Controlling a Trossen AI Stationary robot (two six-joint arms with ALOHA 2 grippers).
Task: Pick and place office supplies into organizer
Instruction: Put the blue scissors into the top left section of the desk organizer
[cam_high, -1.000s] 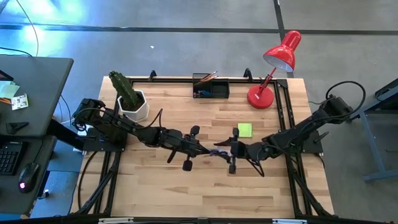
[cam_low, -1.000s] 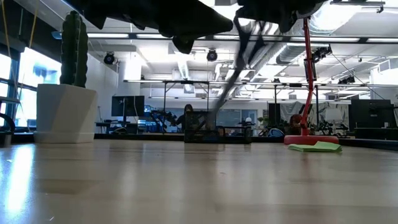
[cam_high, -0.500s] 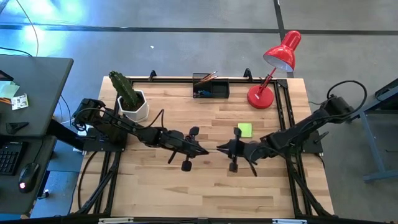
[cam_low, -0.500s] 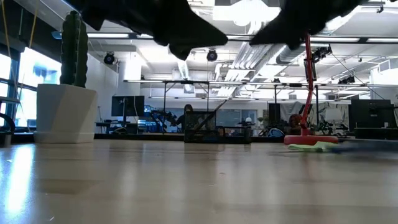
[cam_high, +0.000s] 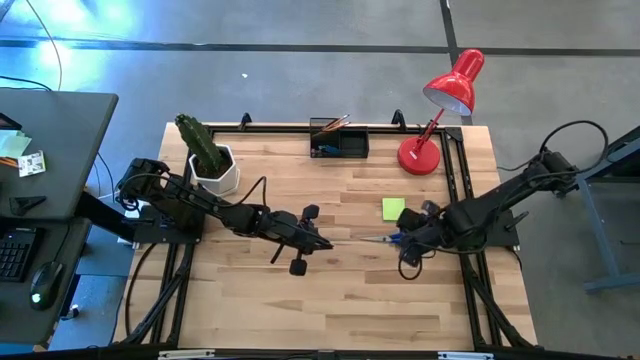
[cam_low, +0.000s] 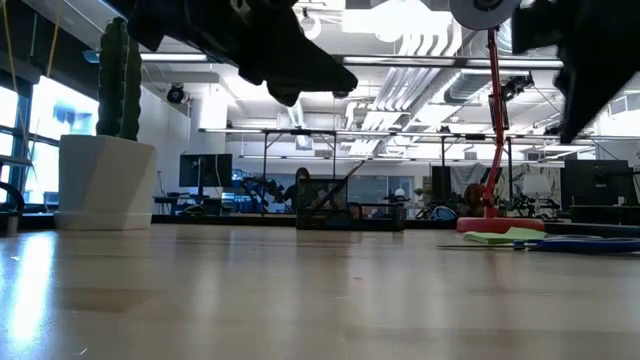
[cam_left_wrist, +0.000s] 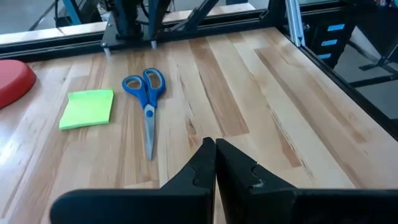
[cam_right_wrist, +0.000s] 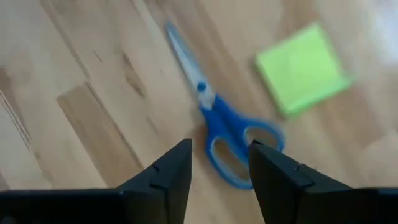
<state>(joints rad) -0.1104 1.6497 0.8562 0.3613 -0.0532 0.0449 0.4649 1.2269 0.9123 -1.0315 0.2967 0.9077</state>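
The blue-handled scissors (cam_high: 385, 238) now lie dropped on the surface; our right end effector (cam_high: 410, 246), fingers apart, has retreated, the left end effector (cam_left_wrist: 215, 163) pinched together.

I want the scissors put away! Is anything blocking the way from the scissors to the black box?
Nothing visible does. The scissors lie flat under the right hand, which is open. The sticky pad sits beside them, off the line. Bare wood leads to the organizer.
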